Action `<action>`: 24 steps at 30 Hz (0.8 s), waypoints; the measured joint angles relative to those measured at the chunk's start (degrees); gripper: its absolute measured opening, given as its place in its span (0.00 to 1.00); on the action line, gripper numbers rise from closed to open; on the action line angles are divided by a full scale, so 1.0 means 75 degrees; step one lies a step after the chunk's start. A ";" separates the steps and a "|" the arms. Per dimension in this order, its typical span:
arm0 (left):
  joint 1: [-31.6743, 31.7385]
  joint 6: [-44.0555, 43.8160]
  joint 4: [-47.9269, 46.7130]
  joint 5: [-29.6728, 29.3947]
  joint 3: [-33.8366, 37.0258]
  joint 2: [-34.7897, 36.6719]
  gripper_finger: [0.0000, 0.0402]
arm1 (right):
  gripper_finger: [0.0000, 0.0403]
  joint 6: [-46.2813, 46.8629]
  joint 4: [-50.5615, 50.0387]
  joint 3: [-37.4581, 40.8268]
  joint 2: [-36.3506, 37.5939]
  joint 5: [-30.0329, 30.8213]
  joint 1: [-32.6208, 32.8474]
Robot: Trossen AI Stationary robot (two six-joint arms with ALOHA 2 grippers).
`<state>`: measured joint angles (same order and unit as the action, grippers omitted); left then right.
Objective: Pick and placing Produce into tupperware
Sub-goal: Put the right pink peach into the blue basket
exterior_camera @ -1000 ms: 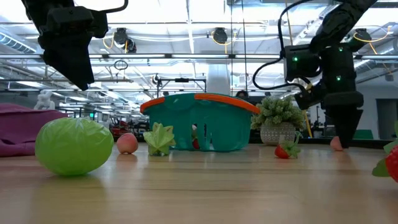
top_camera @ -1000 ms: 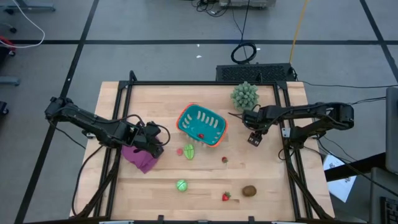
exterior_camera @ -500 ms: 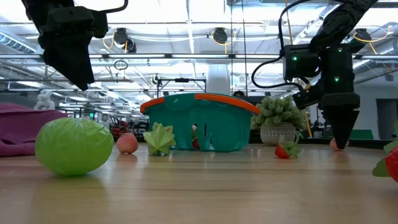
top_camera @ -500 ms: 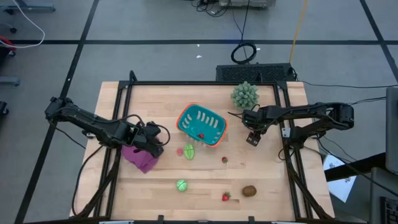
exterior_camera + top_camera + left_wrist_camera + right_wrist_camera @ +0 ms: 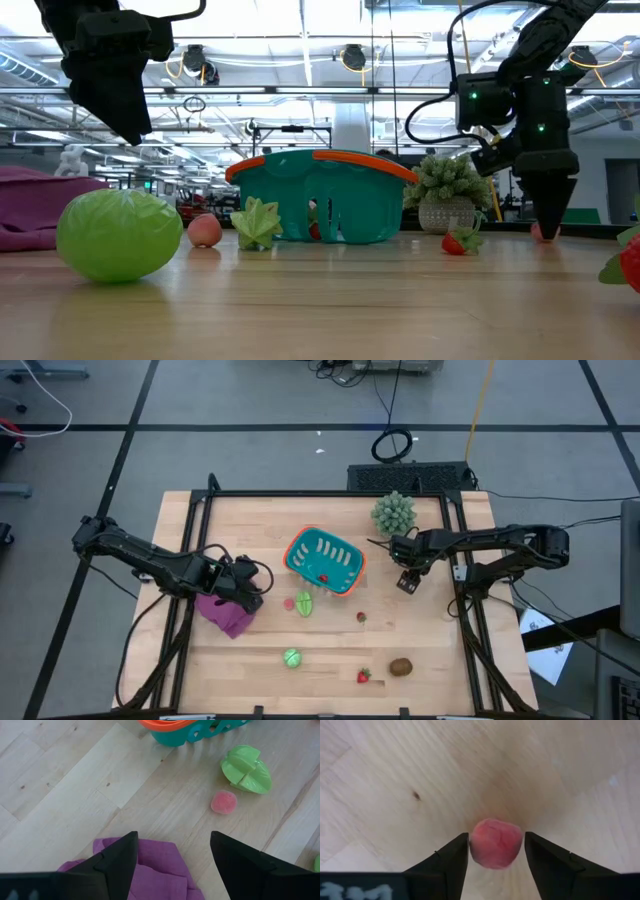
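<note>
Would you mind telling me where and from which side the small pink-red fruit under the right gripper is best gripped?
Grip the pink-red fruit across its widest middle, coming straight down from above. It is small and round and sits on the bare table, so only its sides offer purchase. The right gripper already straddles it, one finger on each side.

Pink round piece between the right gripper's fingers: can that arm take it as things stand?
Probably yes. The right gripper straddles the pink piece, a finger close on either side, and nothing else lies near it on the table.

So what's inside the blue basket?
One small red piece sits inside the basket. From table height, its slotted wall covers most of the inside.
</note>
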<state>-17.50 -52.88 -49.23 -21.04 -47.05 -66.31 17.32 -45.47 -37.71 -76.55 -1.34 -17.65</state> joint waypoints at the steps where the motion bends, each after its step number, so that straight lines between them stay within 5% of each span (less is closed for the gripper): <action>1: 0.0001 -0.0001 0.0000 0.0000 0.0000 -0.0001 0.63 | 0.44 -0.0001 -0.0004 0.0000 0.0000 -0.0001 0.0000; 14: 0.0001 -0.0007 0.0000 -0.0002 0.0000 -0.0001 0.63 | 0.28 0.0001 -0.0029 0.0000 0.0000 0.0000 0.0000; 24: 0.0001 -0.0006 0.0001 -0.0006 0.0000 -0.0001 0.63 | 0.26 0.0143 -0.0473 -0.0549 -0.0004 -0.0240 0.0118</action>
<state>-17.50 -52.93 -49.22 -21.08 -47.05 -66.32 18.39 -49.02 -41.83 -76.59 -3.15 -16.77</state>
